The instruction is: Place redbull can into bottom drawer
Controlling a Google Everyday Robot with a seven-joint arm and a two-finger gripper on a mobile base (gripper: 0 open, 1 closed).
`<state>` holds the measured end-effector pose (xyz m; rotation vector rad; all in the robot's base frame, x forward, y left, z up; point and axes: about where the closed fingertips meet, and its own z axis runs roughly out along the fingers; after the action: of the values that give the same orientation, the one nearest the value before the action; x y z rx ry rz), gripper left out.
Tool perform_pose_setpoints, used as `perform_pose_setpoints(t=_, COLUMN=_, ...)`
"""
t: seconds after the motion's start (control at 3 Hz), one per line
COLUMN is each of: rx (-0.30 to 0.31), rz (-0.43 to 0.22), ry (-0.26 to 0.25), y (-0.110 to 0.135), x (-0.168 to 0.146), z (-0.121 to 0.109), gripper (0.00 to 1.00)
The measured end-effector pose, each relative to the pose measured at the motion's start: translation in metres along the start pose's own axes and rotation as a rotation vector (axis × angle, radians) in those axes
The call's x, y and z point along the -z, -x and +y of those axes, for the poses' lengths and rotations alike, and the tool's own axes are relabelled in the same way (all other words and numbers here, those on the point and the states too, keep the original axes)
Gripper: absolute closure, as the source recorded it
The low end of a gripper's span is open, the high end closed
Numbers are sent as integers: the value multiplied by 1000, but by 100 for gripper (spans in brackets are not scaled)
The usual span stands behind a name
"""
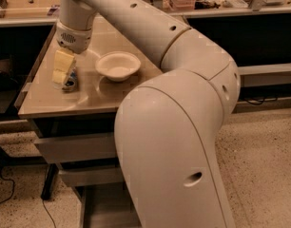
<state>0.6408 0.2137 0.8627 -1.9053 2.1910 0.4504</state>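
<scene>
A speckled terrazzo floor [264, 146] fills the lower right, under warm, dim light. A tan tabletop [55, 103] shows a soft glare. Behind it, a long workbench [231, 11] runs along the back, cluttered on top and dark beneath. A black cable [5, 194] trails across the floor at the left.

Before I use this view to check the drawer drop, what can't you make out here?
- Redbull can, camera view: mostly covered by the gripper right over it at the table's left side; whether the can is grasped is unclear.
- Bottom drawer, camera view: largely hidden behind the robot's arm and cut off by the lower edge, so its contents cannot be seen.
</scene>
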Motion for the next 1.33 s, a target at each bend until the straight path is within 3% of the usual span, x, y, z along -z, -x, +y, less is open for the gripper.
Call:
perform_pose_setpoints(t=0.33, rx=-29, rz=12, ry=-24, y=5, x=6, z=-10, gripper=0)
perform_pose_setpoints(t=0.67, rx=-53, rz=1, ry=-7, y=28, x=-18, z=-32, gripper=0)
perform_pose_setpoints(t=1.0, rx=-53, rz=1, ry=-8, y=28, x=-18, z=-32, gripper=0)
perform_pose_setpoints(t=1.33, rx=-95, rz=20, ry=-25, y=25, x=-23, z=-38, gripper=0)
